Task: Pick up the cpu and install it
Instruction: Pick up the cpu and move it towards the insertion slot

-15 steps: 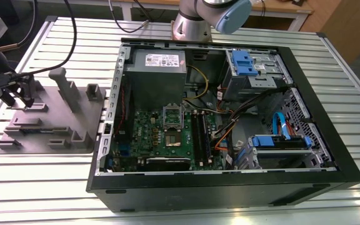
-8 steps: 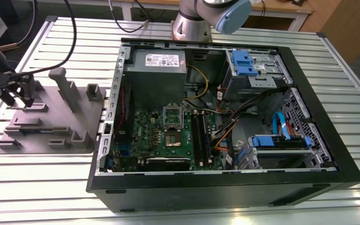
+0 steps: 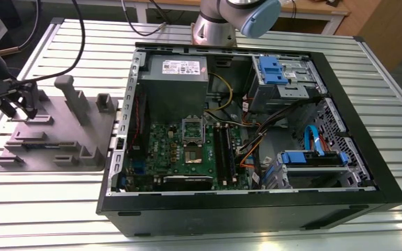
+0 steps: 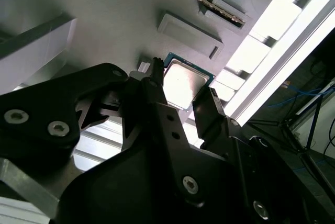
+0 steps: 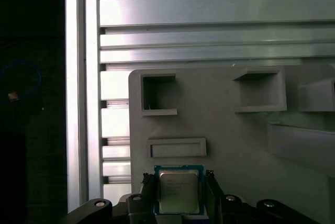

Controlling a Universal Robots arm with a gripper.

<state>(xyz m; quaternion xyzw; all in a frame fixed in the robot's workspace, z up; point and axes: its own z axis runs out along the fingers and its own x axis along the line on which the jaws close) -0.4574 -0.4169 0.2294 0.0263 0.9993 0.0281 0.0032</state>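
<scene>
On the ribbed metal table [image 3: 397, 130] a big black computer case [image 3: 257, 214] is laid open, and the green board [image 3: 169, 146] is seen inside it. Beside the case, at the exterior view's left, a grey tray [image 3: 54, 133] (with small walled pockets) is set on the table. The gripper [image 3: 19, 110] is held low over the tray's end at the exterior view's left. In both wrist views the cpu [image 5: 179, 191] [image 4: 183, 82] is seen held between the fingers, shiny side up. The fingers [image 5: 148, 190] are closed on the cpu, one at each side, gripping its edges.
</scene>
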